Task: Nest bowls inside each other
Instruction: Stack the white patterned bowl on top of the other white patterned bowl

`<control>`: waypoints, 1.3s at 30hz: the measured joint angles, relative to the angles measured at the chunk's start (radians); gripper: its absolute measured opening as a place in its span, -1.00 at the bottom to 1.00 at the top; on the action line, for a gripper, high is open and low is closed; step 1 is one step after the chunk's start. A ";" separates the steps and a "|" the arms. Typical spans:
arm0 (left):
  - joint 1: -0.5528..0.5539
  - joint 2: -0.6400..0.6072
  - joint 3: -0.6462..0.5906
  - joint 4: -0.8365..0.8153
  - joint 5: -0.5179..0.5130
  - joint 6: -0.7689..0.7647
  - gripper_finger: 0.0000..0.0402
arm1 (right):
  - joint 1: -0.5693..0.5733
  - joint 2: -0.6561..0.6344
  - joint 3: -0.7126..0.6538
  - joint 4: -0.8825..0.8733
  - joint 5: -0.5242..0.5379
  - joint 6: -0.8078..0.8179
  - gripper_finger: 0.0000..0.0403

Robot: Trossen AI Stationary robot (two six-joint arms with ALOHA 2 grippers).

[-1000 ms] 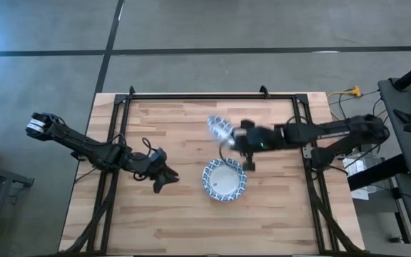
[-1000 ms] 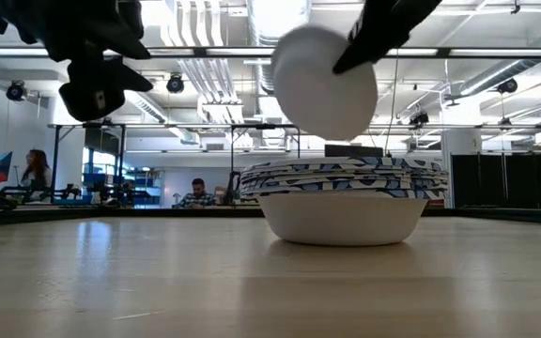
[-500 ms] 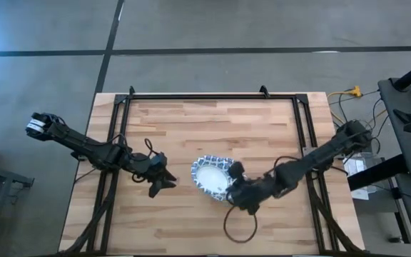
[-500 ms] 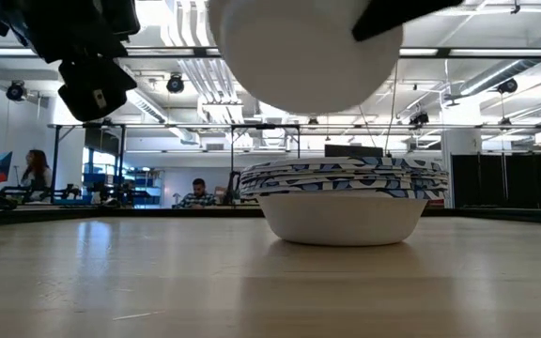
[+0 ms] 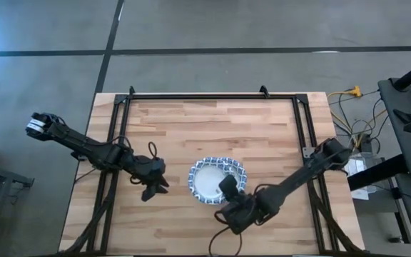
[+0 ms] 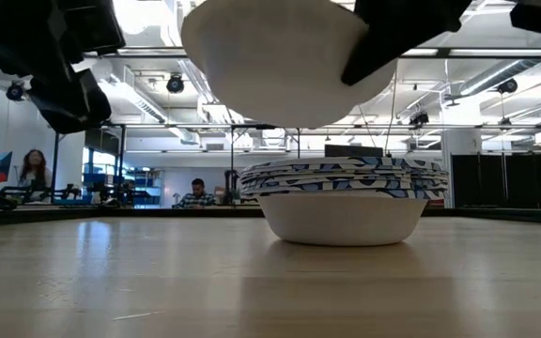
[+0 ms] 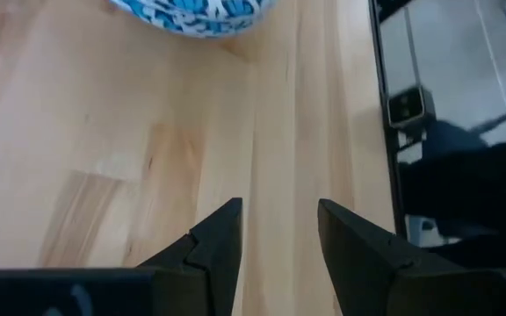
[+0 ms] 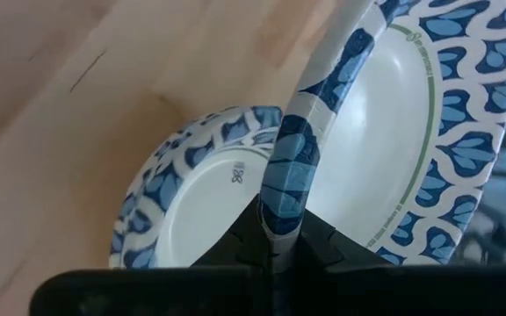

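This is a big open lab or industrial workspace. Behind the wooden table (image 6: 158,272), the low view shows a high ceiling with exposed ducts (image 6: 195,70), pipes and spotlights (image 6: 175,84), and two people (image 6: 198,193) seated at far desks. Beside the table, the high view shows grey concrete floor (image 5: 262,25) and loose cables (image 5: 348,94).

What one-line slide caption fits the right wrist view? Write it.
Right gripper pinches the rim of a held bowl above the stack of bowls on the table.
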State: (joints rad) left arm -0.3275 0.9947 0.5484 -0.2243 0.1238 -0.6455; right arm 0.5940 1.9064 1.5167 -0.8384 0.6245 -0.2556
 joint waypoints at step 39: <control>-0.001 0.000 0.000 -0.019 0.009 0.136 -0.33 | -0.037 0.082 0.006 -0.187 -0.204 0.402 -0.88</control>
State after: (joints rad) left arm -0.3283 0.9947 0.5484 -0.2432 0.1329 -0.5095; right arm 0.5570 1.9888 1.5223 -1.0257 0.4207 0.1468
